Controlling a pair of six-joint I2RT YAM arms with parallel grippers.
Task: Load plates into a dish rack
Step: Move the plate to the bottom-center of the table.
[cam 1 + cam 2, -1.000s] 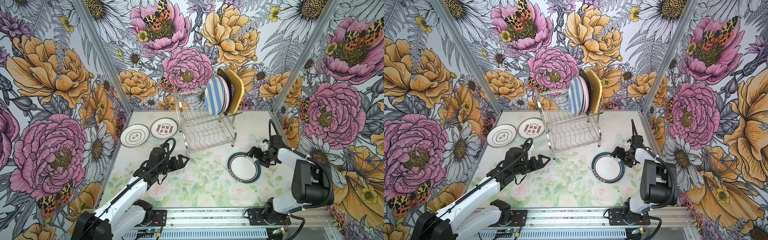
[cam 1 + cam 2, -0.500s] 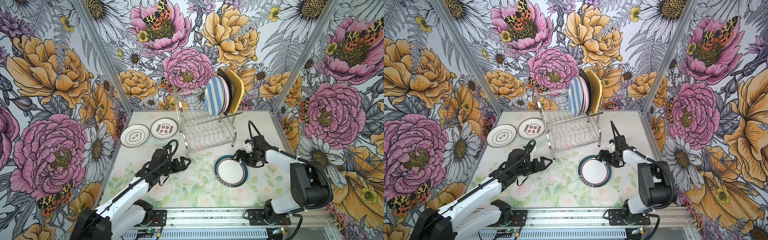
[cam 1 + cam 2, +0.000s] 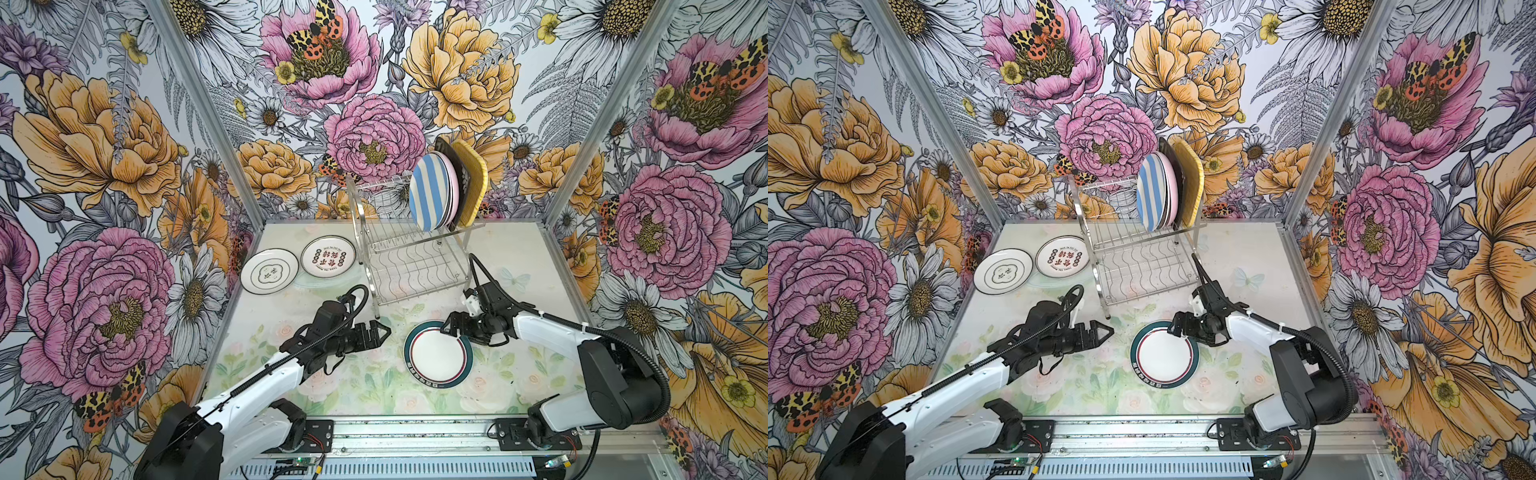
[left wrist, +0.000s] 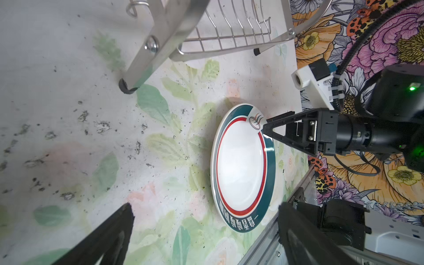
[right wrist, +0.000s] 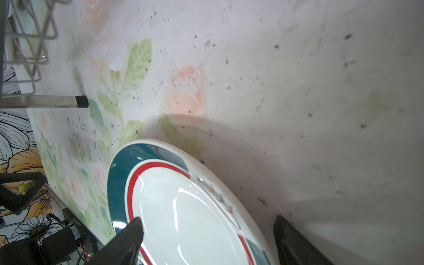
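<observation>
Toward the front of the table (image 3: 519, 257), a little right of centre, the teal-rimmed plate (image 3: 438, 359) is lying face up, well apart from the dish rack (image 3: 409, 266) that is standing behind it. I am watching the right gripper (image 3: 448, 328) reaching in low over the plate's far right edge. Its pincer is standing spread. In the right wrist view one finger (image 5: 128, 238) is hanging over the white centre while its partner is sitting outside the rim above bare table, so the rim is running between them unpinched. Whether either fingertip is touching the plate, I cannot tell.

The left gripper (image 3: 380, 333) is hovering just left of the plate and pointing toward it, its pincer spread wide and carrying nothing.

Four plates are standing on edge, packed together at the right end of the rack's upper tier: the blue-striped plate (image 3: 428, 195) nearest the open slots, then the pink plate (image 3: 454, 189), the black plate (image 3: 459, 174) and the yellow plate (image 3: 476, 183). Two white plates (image 3: 270, 272) with black rims are lying flat, side by side, at the back left of the table beside the rack.
</observation>
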